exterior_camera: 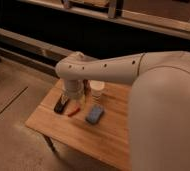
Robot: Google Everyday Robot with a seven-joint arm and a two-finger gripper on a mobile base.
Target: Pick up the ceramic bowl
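Note:
My white arm reaches from the right across the wooden table. Its wrist points down over the table's back left part. My gripper shows as a pale shape just below the wrist, well above the table. A dark maroon sliver shows between the wrist and a small white cup; it may be the ceramic bowl, mostly hidden behind the wrist. A black object on the table is left of it and nearer the table's front.
A small red-orange object lies right beside the black object. A blue rectangular object lies in front of the white cup. A dark counter front runs behind the table. Bare floor lies to the left.

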